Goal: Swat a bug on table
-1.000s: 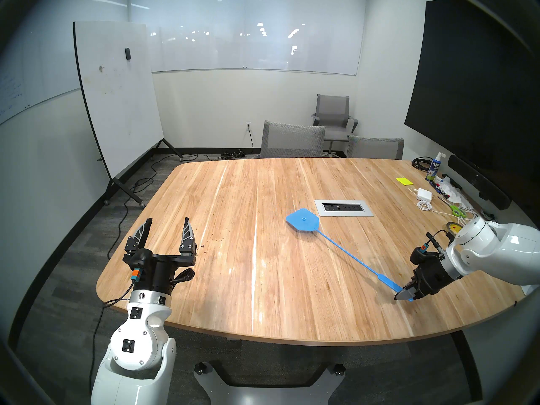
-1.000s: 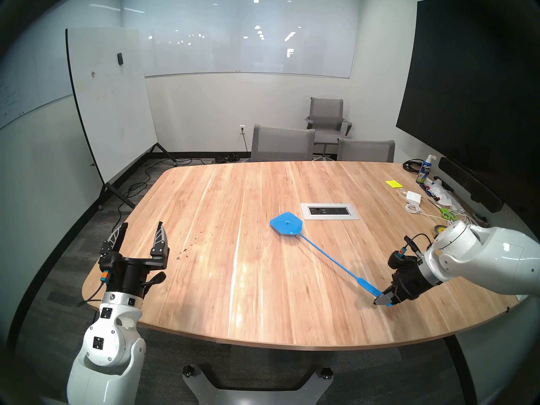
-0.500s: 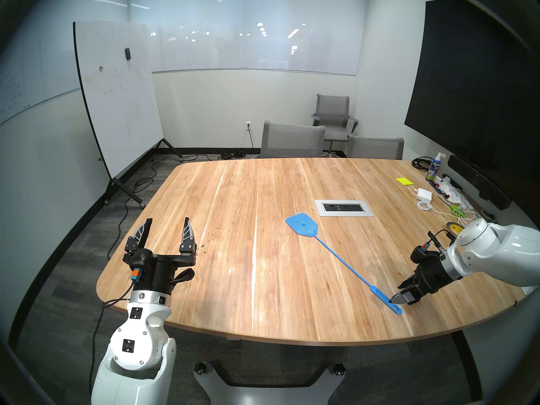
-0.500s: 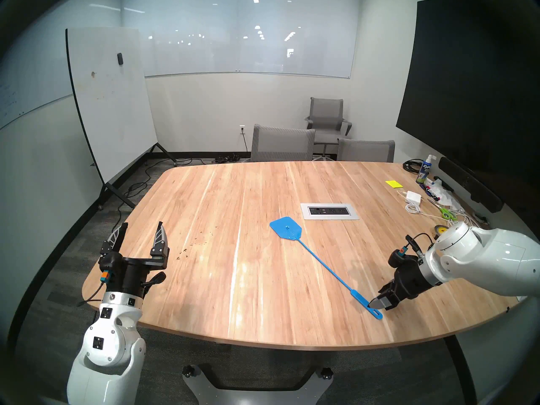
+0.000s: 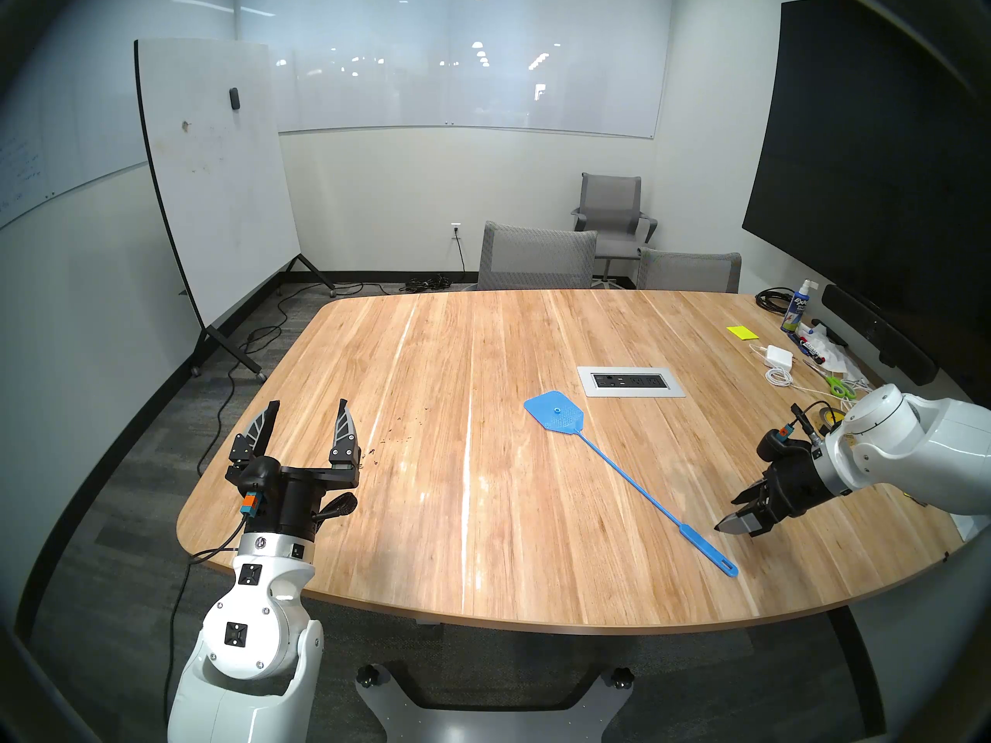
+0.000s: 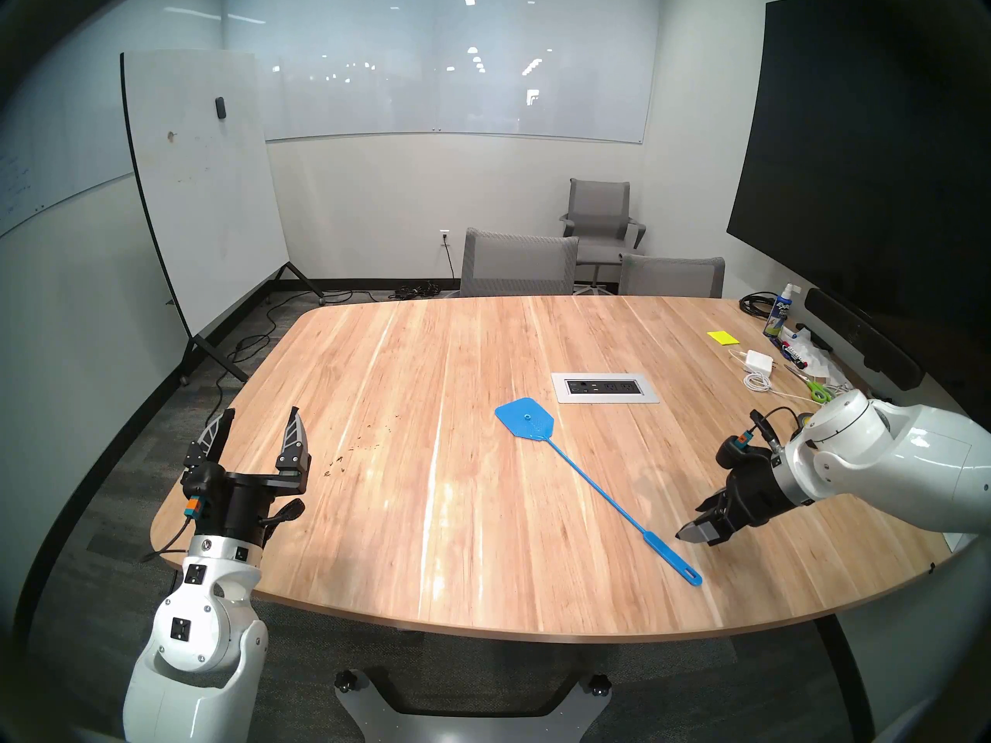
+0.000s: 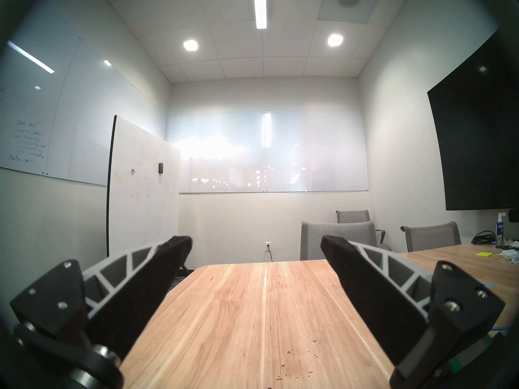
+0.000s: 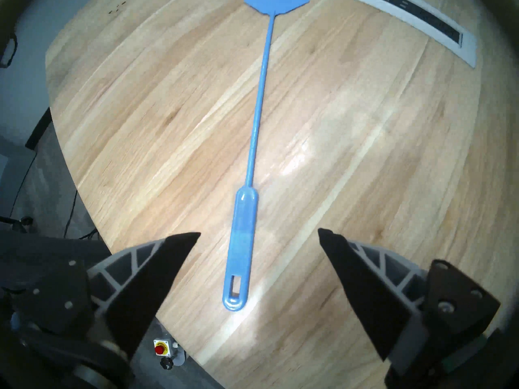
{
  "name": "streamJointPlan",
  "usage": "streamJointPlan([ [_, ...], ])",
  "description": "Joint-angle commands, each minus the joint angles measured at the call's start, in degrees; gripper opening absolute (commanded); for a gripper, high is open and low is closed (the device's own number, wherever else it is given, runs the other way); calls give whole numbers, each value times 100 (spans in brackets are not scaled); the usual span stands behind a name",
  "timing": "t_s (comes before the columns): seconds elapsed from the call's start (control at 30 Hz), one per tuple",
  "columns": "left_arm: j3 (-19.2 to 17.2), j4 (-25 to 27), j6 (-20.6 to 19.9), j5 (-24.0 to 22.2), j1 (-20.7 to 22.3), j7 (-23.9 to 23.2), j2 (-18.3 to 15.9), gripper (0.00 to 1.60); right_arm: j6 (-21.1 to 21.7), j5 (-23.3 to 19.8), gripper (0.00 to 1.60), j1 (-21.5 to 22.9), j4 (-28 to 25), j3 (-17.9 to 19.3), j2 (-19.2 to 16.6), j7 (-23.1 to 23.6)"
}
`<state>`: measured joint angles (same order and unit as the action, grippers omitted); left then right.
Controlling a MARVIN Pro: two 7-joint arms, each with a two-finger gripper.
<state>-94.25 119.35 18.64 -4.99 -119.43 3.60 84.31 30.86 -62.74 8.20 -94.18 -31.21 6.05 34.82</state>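
The blue fly swatter (image 5: 555, 410) lies flat on the wood table (image 5: 482, 538), its head near the silver power panel (image 5: 630, 381) and its handle pointing at the near right edge. It also shows in the right head view (image 6: 525, 417) and the right wrist view (image 8: 243, 239). My right gripper (image 5: 729, 514) (image 6: 690, 521) (image 8: 258, 234) is open and empty, a little above and right of the handle. Small dark bug bits (image 5: 394, 433) (image 6: 364, 447) (image 7: 295, 377) (image 8: 116, 6) lie scattered at the near left. My left gripper (image 5: 309, 404) (image 6: 262, 409) (image 7: 255, 239) is open and empty just left of them.
A white charger (image 5: 778, 356), green scissors (image 5: 839, 387), yellow sticky notes (image 5: 741, 332), a spray bottle (image 5: 799, 307) and cables crowd the right far edge. Three grey chairs (image 5: 536, 256) stand at the far side. A rolling whiteboard (image 5: 214, 179) stands at the left.
My right gripper opened and let go of the swatter handle, which dropped flat onto the table. The gripper then rose and moved away toward the far side. The left arm has not moved.
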Motion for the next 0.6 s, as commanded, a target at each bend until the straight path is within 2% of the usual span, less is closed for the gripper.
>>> streamJointPlan([
  [0.0, 7, 93, 25, 4, 24, -5, -3, 160, -261, -70, 160, 366, 200, 176, -16, 53],
  [0.33, 7, 76, 26, 4, 41, -6, -2, 160, -923, -146, 160, 88, 162, -150, -22, 255],
  [0.53, 7, 63, 26, 3, 52, -6, -2, 160, -1554, -262, 160, -34, 118, -390, -24, 169],
  [0.57, 7, 63, 26, 3, 52, -6, -2, 160, -1554, -262, 160, -34, 118, -390, -24, 169],
])
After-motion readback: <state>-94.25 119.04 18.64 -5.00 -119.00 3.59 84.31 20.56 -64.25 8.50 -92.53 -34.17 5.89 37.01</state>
